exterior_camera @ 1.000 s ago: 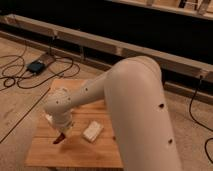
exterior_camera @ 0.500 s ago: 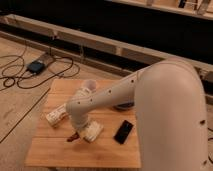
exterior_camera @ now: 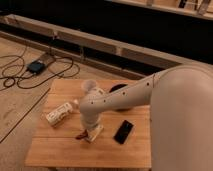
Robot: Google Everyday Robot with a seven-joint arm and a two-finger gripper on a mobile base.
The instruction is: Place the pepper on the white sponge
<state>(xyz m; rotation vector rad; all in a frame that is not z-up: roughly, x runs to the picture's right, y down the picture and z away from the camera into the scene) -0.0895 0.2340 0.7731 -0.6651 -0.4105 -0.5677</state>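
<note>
1. Where the white arm reaches down over the wooden table (exterior_camera: 60,150), the gripper (exterior_camera: 89,131) sits low, fingers together
2. The pepper (exterior_camera: 81,135) lies at its tip, beside the white sponge (exterior_camera: 95,134)
3. A white bottle (exterior_camera: 59,113) lies left, a black phone (exterior_camera: 123,131) right

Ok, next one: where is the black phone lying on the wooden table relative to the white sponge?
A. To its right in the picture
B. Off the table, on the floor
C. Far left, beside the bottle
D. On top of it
A: the black phone lies flat on the wooden table, right of the white sponge, where the gripper sits, with the pepper at the sponge's left edge.
</note>
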